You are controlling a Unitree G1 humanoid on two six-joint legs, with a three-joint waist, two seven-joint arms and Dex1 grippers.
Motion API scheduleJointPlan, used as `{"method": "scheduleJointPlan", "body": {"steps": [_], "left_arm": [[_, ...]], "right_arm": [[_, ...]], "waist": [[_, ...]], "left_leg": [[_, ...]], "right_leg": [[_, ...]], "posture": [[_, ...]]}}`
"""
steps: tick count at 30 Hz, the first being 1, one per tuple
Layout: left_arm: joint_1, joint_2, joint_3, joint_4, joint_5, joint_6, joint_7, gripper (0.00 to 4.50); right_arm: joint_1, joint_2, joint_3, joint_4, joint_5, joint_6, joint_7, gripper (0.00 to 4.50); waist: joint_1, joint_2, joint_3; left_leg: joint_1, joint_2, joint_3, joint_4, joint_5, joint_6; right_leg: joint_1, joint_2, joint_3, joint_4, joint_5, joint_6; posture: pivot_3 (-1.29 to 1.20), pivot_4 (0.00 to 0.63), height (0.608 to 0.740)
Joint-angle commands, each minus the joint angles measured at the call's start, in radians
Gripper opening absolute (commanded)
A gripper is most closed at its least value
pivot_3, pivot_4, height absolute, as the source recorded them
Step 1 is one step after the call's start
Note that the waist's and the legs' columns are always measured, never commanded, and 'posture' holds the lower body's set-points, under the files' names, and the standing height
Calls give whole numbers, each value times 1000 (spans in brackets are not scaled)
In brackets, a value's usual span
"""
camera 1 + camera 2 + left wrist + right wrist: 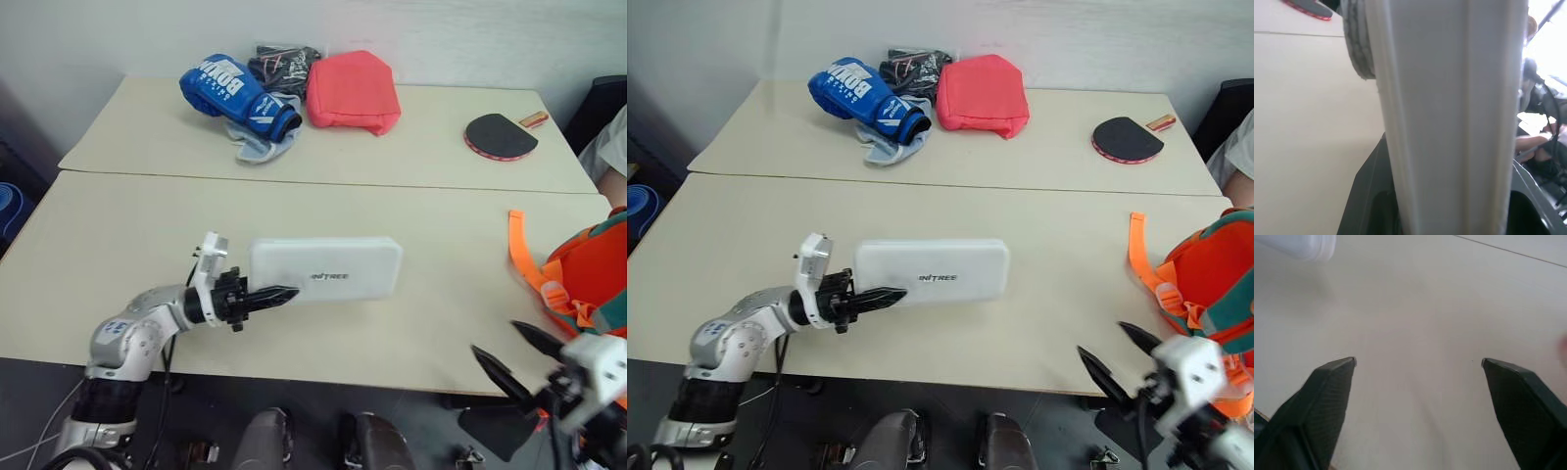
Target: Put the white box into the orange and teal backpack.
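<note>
two beige tables [127, 245] abutting; far one carries boxing glove [235, 93], coral-red pouch [353, 93], table-tennis paddle [500, 135].

- The white box [328, 270], a flat long case with rounded corners and small dark lettering, is held level at one end above the worktop [118, 225].
- The orange and teal backpack [588, 279] sits at the worktop's right edge, an orange strap trailing out.

Bare table [441, 294] stretches between the white box [328, 269] and the orange and teal backpack [588, 279], crossed only by an orange strap [519, 250] near the backpack. Beyond the box, a boxing glove [235, 93], red pouch [353, 93] and paddle [500, 135] line the far edge.
</note>
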State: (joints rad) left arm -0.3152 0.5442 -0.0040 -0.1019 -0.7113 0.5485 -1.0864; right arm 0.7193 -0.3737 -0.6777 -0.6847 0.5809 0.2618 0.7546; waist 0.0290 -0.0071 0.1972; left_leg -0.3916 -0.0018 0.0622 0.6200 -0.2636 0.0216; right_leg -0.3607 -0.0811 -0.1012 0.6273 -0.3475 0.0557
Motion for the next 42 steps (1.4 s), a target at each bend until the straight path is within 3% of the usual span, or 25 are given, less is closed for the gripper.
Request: {"method": "scheduleJointPlan", "body": {"steps": [1,6,12,15,19,24,29,37,42], "left_arm": [[-7,1,-34,8,70,-128,-94,1433],[-5,-15,-45,38,95,-174,-134,1433],[-14,-28,-39,58,105,-180,-131,1433],[-15,-31,-26,56,111,-178,-107,1433],[16,-18,8,11,84,-140,-75,1433],[81,-13,100,-54,46,-101,9,1433],[106,-31,184,-63,17,-82,95,1433],[42,-82,367,34,-91,-25,266,1433],[9,-63,422,111,-118,-20,252,1433]], "right_arm": [[113,106,-167,3,96,-84,-30,4485],[197,189,-240,116,39,-238,-14,4485],[-47,-26,-203,209,91,-161,-77,4485],[-264,-162,-135,352,90,-99,-86,4485],[-487,-258,-49,518,35,-84,-100,3550],[-645,-287,81,588,-8,-109,-36,1863],[-746,-271,179,575,-5,-109,0,75],[-888,-210,468,318,124,78,50,22],[-900,-280,558,117,381,339,99,22]], "waist": [[-2,1,0],[-12,3,1],[-34,3,1],[-28,3,1],[-19,5,2],[-17,4,2],[-16,4,2],[-32,3,3],[-30,2,4]], "left_leg": [[1,0,0,-1,0,0],[1,0,2,-6,-1,1],[3,0,5,-5,1,4],[3,0,4,-5,4,4],[2,0,4,-5,9,6],[1,0,4,-4,12,1],[1,0,3,1,8,9],[1,1,3,2,7,9],[0,1,3,2,7,8]], "right_leg": [[0,0,0,-1,0,0],[-1,0,1,-3,0,0],[-1,0,4,-3,1,0],[-2,0,3,0,1,-1],[-4,1,2,2,2,-1],[-4,1,1,3,2,0],[-1,1,0,4,3,2],[-2,1,0,5,4,3],[-4,1,0,8,4,3]], "posture": [[0,150,740],[0,150,740],[0,150,740],[0,150,740],[0,150,740],[0,150,740],[0,150,740],[0,150,740],[0,150,740]]}}
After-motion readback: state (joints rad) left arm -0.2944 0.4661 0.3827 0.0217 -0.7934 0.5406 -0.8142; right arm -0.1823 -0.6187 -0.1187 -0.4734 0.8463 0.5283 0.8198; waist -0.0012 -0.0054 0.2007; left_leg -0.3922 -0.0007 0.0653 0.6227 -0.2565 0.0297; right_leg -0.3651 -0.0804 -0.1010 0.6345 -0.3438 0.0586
